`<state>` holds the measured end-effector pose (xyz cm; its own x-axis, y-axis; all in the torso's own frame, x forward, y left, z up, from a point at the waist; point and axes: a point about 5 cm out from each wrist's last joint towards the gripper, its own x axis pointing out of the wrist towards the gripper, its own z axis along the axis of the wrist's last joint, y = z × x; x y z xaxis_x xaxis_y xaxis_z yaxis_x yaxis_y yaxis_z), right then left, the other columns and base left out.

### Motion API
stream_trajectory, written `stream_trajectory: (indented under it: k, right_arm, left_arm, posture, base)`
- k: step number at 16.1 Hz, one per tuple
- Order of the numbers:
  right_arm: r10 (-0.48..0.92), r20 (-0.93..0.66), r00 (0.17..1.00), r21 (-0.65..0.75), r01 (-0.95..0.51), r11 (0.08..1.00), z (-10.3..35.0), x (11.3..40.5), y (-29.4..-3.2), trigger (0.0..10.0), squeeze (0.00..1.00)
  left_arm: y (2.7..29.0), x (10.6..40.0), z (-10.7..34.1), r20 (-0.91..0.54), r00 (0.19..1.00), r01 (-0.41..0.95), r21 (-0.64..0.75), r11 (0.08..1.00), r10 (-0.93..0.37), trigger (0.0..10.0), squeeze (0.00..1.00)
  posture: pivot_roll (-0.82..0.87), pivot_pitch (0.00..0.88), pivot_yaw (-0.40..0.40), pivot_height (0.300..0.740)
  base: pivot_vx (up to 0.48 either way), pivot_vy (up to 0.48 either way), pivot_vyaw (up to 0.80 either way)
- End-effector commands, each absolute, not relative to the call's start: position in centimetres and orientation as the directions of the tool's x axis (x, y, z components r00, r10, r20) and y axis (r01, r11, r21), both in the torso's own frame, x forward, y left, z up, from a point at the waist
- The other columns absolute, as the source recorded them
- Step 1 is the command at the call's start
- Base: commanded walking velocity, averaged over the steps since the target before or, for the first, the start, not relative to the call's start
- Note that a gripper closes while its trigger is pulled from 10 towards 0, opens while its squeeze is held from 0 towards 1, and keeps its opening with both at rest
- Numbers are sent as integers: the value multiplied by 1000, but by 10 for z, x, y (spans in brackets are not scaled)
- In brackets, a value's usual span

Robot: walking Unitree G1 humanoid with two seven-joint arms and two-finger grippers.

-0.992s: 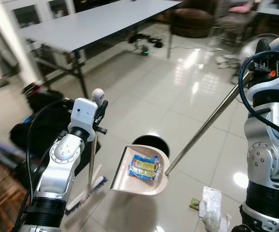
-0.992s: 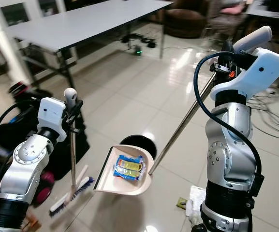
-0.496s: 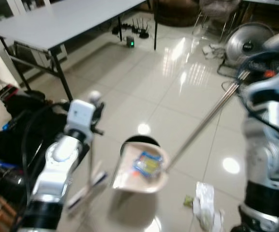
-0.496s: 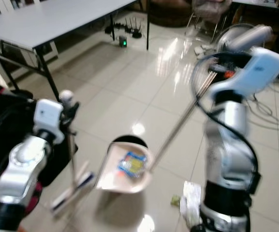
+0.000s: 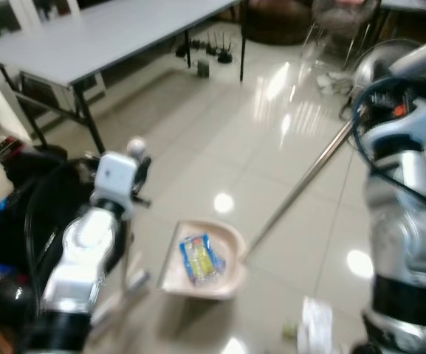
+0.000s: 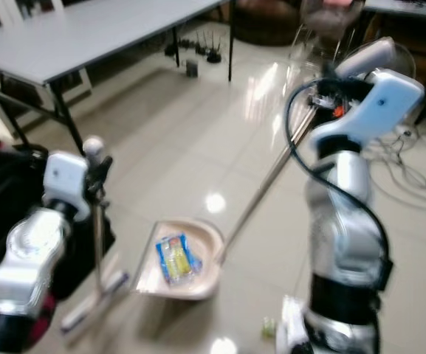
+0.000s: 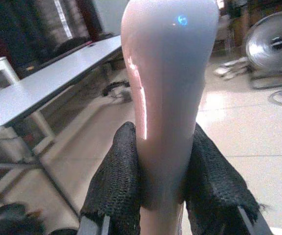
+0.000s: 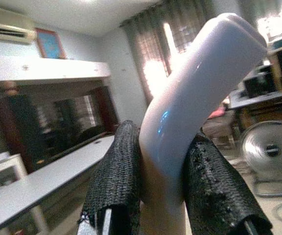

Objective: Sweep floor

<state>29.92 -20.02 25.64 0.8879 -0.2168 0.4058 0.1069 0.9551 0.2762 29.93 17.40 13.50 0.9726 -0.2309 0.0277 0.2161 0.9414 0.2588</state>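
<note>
Motion blur smears the brush head (image 5: 120,291) on the floor (image 5: 220,140). The left gripper (image 7: 162,188) clamps the broom handle (image 7: 165,93) upright; the right gripper (image 8: 162,196), raised high, clamps the dustpan handle (image 8: 189,103), its dustpan (image 5: 201,259) holding a wrapper (image 5: 197,258).

Open floor (image 5: 220,140) runs from the dustpan (image 5: 201,259) toward the grey table (image 5: 109,29), whose legs block the far left. Black bags (image 5: 21,199) crowd the left side beside the broom (image 6: 94,251). The dustpan's long handle (image 5: 301,184) slants across the right, with cables (image 6: 412,166) and a fan (image 5: 379,63) beyond, and litter (image 5: 312,324) on the near floor
</note>
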Motion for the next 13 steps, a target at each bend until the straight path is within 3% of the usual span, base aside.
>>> stream_trajectory:
  k: [1, 13]
  right_arm:
    - [-195, 457, 868, 283, 66, 957, 269, 298, -194, 10000, 0]
    - [-200, 497, 844, 254, 79, 964, 271, 310, -193, 10000, 0]
  left_arm:
    - [179, 301, 147, 75, 971, 196, 282, 939, -225, 10000, 0]
    - [182, 297, 146, 73, 975, 183, 285, 941, -211, 10000, 0]
  posture:
    - [6, 0, 14, 740]
    - [22, 0, 12, 740]
  base:
    - [341, 0, 0]
    - [0, 0, 0]
